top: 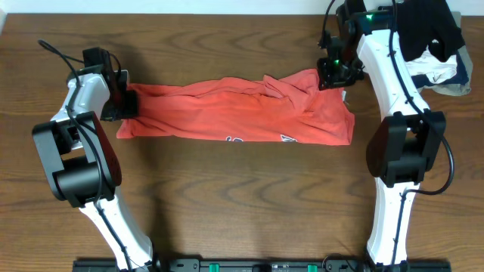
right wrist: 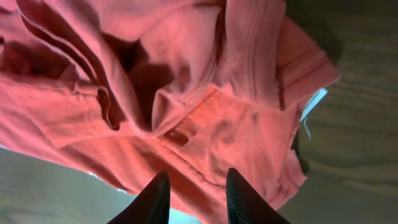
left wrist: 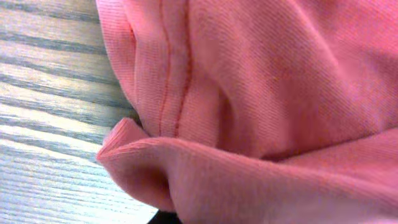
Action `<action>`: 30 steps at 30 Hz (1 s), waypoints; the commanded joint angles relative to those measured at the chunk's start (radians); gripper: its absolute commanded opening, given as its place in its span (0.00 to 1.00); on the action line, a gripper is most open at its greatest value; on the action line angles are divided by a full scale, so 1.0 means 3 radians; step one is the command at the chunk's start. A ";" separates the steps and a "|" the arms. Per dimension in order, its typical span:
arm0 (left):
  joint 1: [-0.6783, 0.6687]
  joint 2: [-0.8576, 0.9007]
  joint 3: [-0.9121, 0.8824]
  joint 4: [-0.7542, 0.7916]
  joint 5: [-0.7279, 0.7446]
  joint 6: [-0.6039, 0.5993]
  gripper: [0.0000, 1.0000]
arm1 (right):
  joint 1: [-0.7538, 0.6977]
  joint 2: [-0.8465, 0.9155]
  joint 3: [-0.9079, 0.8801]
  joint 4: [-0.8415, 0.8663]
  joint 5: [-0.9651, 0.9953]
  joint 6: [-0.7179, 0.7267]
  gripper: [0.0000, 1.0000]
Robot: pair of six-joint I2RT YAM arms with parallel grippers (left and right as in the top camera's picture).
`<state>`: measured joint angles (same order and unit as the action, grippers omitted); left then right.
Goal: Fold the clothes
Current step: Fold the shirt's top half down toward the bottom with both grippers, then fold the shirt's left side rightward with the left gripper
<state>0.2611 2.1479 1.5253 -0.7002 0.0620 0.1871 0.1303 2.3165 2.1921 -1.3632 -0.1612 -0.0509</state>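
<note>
T-shirt [top: 234,113], coral-red, lies in a band across the tabletop [top: 227,204]. Left tool [top: 125,102] clamps its left end; right tool [right wrist: 194,193] hovers parted above its far right corner, seemingly for straightening.

Dark wood tabletop [top: 242,196], evenly lit.
The brown tabletop, wavy in grain, fills the overhead view, with soft shadows on it. A heap of black, white and tan garments [top: 437,45] sits in its far right corner; a black rail [top: 249,265] runs along the near edge.
</note>
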 commanded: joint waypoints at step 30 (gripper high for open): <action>-0.1218 -0.0903 -0.0055 -0.0177 0.0031 0.0058 0.06 | 0.0025 0.0008 0.0010 0.0060 -0.0113 0.0042 0.27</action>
<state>-0.0532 1.8404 1.5135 -0.7525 0.0246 0.1997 0.1303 2.3165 2.1921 -1.3441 -0.1856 -0.0475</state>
